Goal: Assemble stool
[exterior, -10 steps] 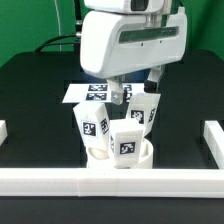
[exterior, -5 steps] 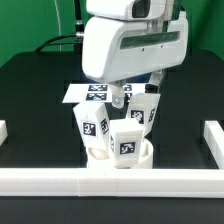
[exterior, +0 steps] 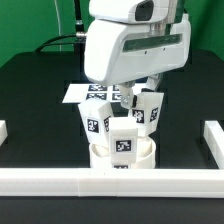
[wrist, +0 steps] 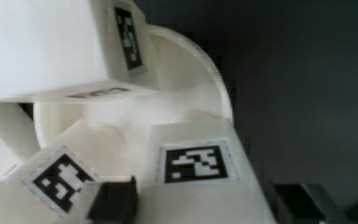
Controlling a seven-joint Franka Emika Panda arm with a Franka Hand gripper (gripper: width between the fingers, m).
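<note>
The stool stands upside down: a round white seat [exterior: 122, 158] with three tagged legs rising from it. In the exterior view my gripper [exterior: 143, 92] hangs over the stool, shut on the leg [exterior: 149, 110] at the back right. The other two legs [exterior: 96, 120] [exterior: 122, 140] stand free in their sockets. In the wrist view the held leg [wrist: 197, 165] fills the gap between the dark fingers [wrist: 115, 203] of the gripper [wrist: 208, 205]. Another leg [wrist: 60, 50] and the seat's rim [wrist: 202, 85] show beyond it.
The marker board [exterior: 76, 92] lies flat on the black table behind the stool. White border rails run along the front [exterior: 110, 182], with a short piece at the exterior view's right [exterior: 213, 138] and one at its left [exterior: 3, 130]. The arm's body hides the area behind the legs.
The gripper has shut on the back right leg. The stool has shifted a little toward the exterior view's right, and the seat looks slightly raised or tilted.
</note>
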